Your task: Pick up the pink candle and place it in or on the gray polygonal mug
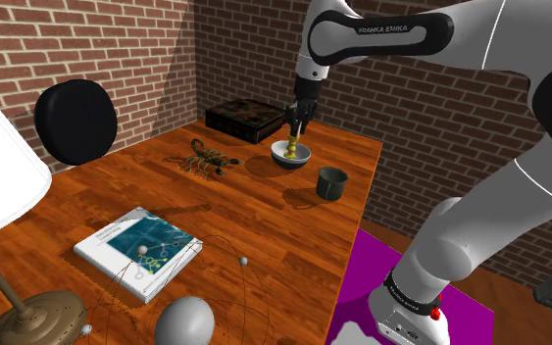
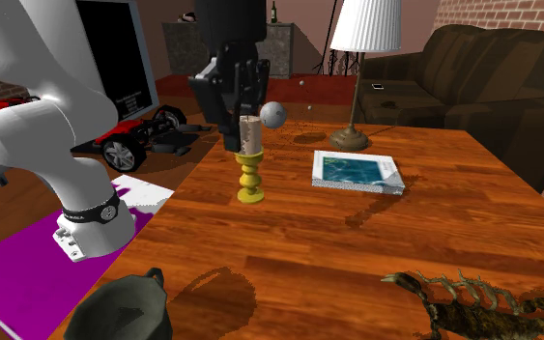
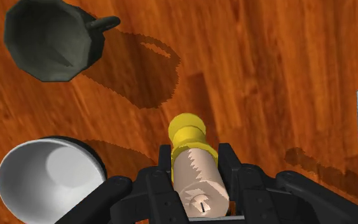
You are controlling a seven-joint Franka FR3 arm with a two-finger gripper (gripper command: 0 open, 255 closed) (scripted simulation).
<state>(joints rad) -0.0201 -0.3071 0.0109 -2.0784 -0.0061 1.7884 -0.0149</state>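
Pinched across its pale pink shaft by the black gripper [image 2: 248, 137], fingers pressed against both sides: the pink candle [image 2: 250, 130]. Hangs upright, yellow knobbed holder downward, seemingly clear of the wooden table [image 2: 299, 251]. In the shoulder view, sits toward the table's far right part, just over the white bowl [image 1: 291, 157], with the gray polygonal mug [image 1: 331, 182] a little nearer and to the right, apart from both.

Looks light and rigid, a slim stick on a turned base. Probably smooth and a bit slippery on the wax, and likely to dent or snap under a hard squeeze. Best taken on the straight pink section, as here, rather than on the rounded yellow knobs, where pads would tend to slide. Calls for a moderate, steady clamp and a vertical carry, since the long base below the grip could tip against the mug's faceted rim. Wide open mouth on the mug, handle to one side, so plenty of room for a base-first drop.

Reads "FRANKA EMIKA" in light letters on the white arm's black panels in the shoulder view. Carries some print on the book [image 1: 138, 250] cover, too small to make out. No label legible on candle, mug or bowl.
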